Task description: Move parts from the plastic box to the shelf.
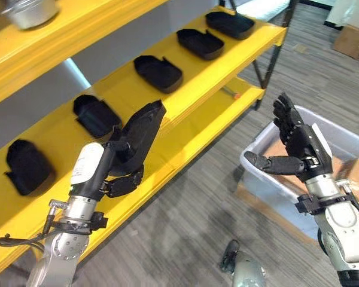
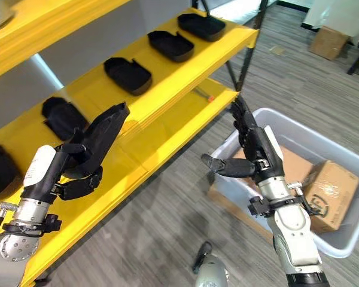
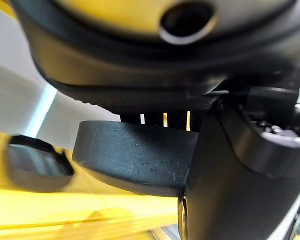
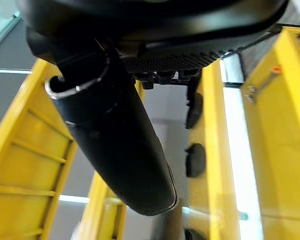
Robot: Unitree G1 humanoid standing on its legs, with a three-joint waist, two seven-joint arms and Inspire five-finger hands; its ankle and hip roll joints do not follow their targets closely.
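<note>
The long yellow metal shelf point(image 1: 185, 113) carries five black moulded parts in a row; the grey plastic box point(image 2: 335, 242) sits on the floor. The left hand point(image 1: 116, 170) grips a sixth black tray-shaped part point(image 1: 142, 128), long axis angled up toward the shelf. It looks light, stiff, best held by its rim. The right hand point(image 2: 254, 149) hovers splayed, empty.

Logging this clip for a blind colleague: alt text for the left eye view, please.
The left robot hand holds a black part over a yellow shelf where five parts lie in a row. The right robot hand is open above a plastic box.
</note>
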